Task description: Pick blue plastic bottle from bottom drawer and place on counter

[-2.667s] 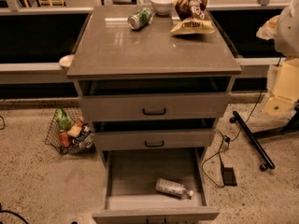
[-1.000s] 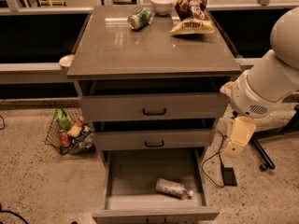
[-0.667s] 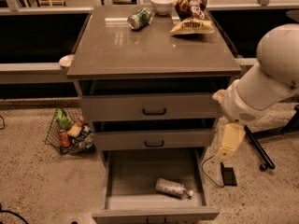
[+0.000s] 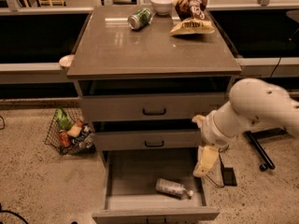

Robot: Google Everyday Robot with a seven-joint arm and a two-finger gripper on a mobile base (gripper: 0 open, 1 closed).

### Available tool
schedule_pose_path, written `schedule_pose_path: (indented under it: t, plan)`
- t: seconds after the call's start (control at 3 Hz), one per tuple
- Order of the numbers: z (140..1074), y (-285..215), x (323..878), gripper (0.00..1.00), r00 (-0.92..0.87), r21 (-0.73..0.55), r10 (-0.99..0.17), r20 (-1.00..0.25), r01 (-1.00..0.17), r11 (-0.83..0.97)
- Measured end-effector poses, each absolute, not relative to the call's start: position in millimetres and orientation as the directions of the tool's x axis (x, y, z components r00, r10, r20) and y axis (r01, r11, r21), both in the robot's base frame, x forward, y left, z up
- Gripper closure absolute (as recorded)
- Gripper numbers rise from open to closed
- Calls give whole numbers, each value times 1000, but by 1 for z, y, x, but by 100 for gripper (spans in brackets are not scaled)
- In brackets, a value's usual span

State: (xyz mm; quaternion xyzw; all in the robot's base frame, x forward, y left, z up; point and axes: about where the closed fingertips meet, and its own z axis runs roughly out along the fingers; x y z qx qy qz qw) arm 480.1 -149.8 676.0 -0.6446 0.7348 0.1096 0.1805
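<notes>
— Blue plastic bottle (image 4: 174, 188), the small clear one with a pale label and white cap, is lying on its side on the plain grey floor of the open bottom drawer (image 4: 135, 171), towards the front, cap pointing right.

— And the gripper?

— The cream-coloured gripper (image 4: 205, 161) hangs from the white robot arm (image 4: 252, 108) over the right edge of that drawer. It is just above and to the right of the bottle and apart from it. It is fully open.

— What's on top?

— The glossy grey-brown worktop (image 4: 154, 50) has a green metal can (image 4: 140, 18) on its side at the back. A white bowl (image 4: 162, 3) sits just beside it, and a crumpled brown-and-yellow snack bag (image 4: 191, 10) lies to the right.

— Any writing?

— The yellow band on the bag has dark lettering, but I can't read it. The labels on the bottle and the can are no clearer.

— The room?

— The speckled beige floor (image 4: 37, 181) has a wire basket (image 4: 70, 132) of colourful packets on it, left of the cabinet. Two upper grey drawers (image 4: 154, 111) have dark handles.
</notes>
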Motion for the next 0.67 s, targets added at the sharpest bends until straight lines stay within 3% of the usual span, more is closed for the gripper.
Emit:
schedule_pose_path:
  t: [0.67]
  plan:
    - [595,-135,480,0,-111,47,-841,-529,-994,102]
